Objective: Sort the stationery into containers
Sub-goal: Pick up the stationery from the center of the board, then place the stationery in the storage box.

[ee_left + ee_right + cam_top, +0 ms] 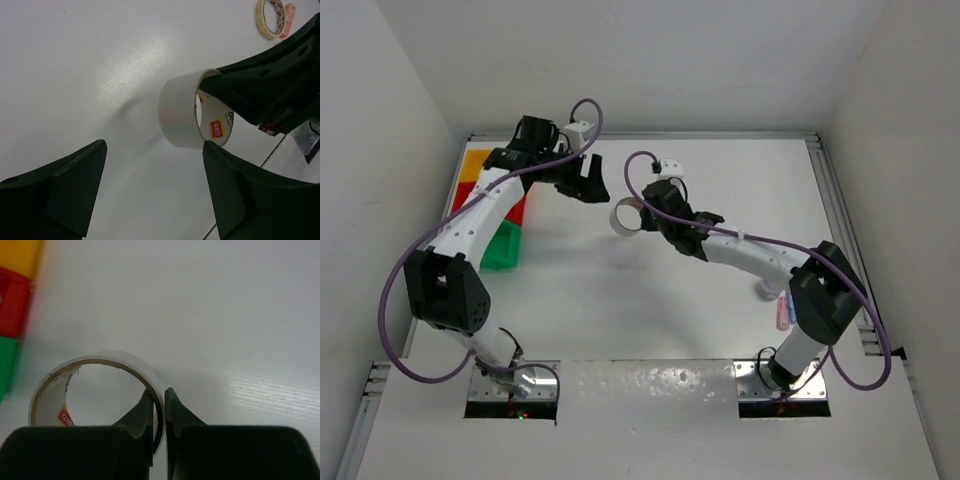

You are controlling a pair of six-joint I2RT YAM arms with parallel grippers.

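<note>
**Containers, far left of the desk.** Yellow bin, red bin and green bin stand in a row running far to near. No writing can be seen on them.

**Left gripper.** It sits just right of the bins. The jaws are spread wide with nothing between them and touch nothing.

**White tape roll.** It is near the desk centre, right of the bins and just beyond the left gripper's fingertips, turned on edge. A red-and-yellow sticker sits inside the core. The print on it, and the dark characters beside it, are too small to read.

**Right gripper.** The jaws are clamped on the roll's wall, one finger inside the core and one outside.

**Right side, near.** Pink and blue pastel sticks lie together. A beige tape roll lies flat on the desk, well apart from the bins.
</note>
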